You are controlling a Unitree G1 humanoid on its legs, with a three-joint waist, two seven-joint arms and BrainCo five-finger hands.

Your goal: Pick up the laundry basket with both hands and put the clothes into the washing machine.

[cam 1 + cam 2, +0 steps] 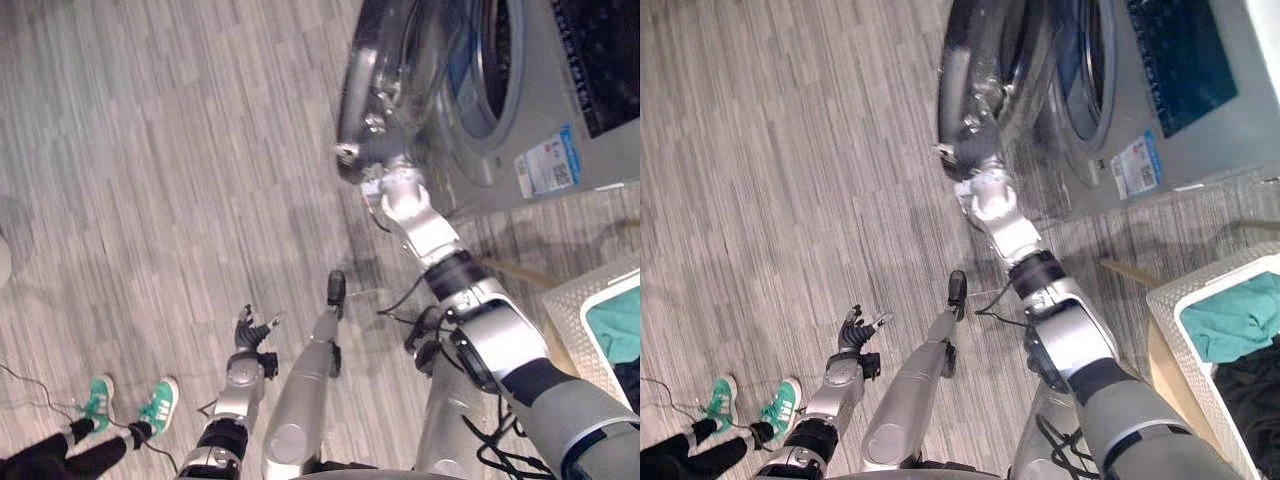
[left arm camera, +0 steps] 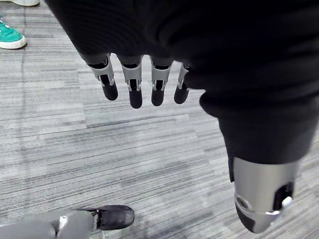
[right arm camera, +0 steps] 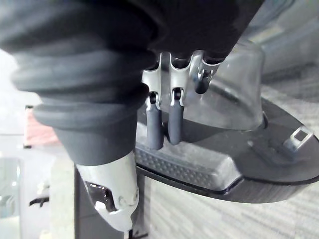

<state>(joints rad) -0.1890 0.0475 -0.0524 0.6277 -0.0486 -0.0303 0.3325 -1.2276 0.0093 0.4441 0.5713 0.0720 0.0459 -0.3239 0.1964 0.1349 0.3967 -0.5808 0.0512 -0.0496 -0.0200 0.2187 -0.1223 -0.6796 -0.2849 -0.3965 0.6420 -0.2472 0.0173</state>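
Right hand up at the washing machine door, which stands swung wide open. Fingers straight and close together, dark tips laid flat on the ribbed dark rim of the door, just beside its clear glass bowl. Thumb held apart on the near side, not closed on anything I can see. No curl round the rim; contact is by the straight fingers alone.

Left hand low and well apart from the machine, over the grey plank floor. Fingers hang straight in a loose row, slightly spread, nothing in them; thumb off to one side.

Washing machine: silver-grey front loader, at the top right in the head views. Round drum opening uncovered behind the door. Sticker on the front panel beside the opening.

Laundry basket: white, woven-look wall, at the robot's right, well apart from both hands. Neither hand touches it. Inside, a teal cloth on the side nearer the machine and a black garment beside it.

Person at the lower left of the head views: dark trousers and teal sneakers, standing near the left arm, apart from it.
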